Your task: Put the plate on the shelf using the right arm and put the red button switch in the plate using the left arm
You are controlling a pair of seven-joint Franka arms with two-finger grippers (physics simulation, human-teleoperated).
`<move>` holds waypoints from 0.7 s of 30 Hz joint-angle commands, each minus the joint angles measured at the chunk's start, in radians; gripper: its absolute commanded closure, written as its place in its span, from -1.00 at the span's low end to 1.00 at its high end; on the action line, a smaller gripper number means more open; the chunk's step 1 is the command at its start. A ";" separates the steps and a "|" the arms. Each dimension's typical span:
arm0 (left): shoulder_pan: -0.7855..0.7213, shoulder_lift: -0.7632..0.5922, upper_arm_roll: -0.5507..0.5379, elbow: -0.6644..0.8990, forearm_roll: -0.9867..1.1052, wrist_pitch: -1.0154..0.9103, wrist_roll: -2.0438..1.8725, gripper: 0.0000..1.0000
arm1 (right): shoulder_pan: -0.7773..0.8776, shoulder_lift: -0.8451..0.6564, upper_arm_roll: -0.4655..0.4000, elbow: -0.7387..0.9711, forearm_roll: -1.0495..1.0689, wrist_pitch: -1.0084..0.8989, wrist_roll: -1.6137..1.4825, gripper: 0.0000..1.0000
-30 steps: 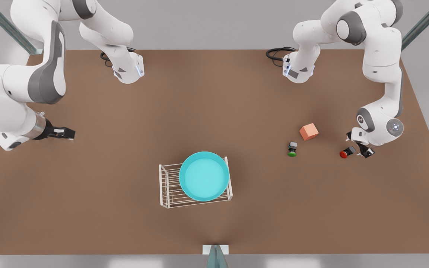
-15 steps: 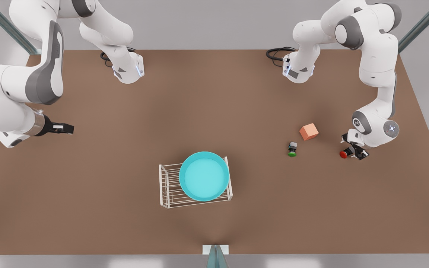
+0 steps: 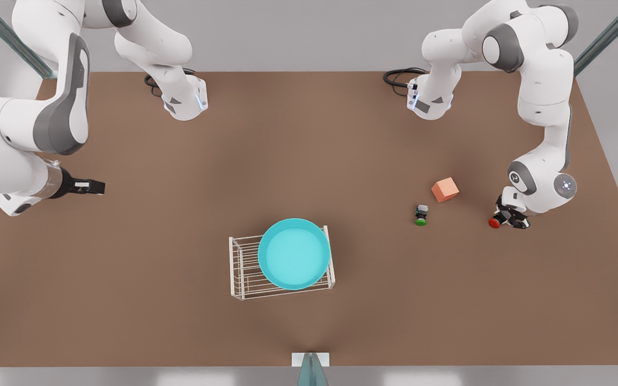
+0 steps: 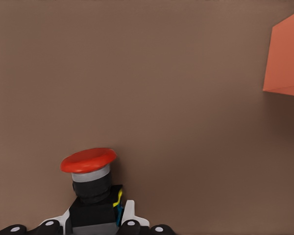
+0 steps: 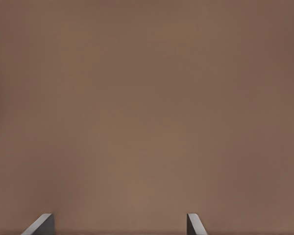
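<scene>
Your left gripper (image 3: 508, 219) is down at the red button switch (image 3: 495, 222), fingers either side of its dark body, though whether they've clamped it you can't tell; the body is cut off in the wrist view. The plate (image 3: 294, 253) sits on the shelf (image 3: 242, 268). Your right gripper (image 3: 88, 186) waits with jaws spread, well apart from everything.

I worked in a simulated test rig, not a home or shop: a bare brown tabletop (image 3: 309, 161) under flat grey surroundings, my two white arms bolted at its far edge (cables (image 3: 397, 78) coiled at the bases), metal frame struts (image 3: 607, 35) slanting off its corners.
</scene>
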 commanded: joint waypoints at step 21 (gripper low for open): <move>-0.608 0.148 -0.314 0.929 0.038 -0.614 -2.420 0.14 | 0.001 -0.002 -0.012 0.000 0.013 0.012 -0.052 -1.00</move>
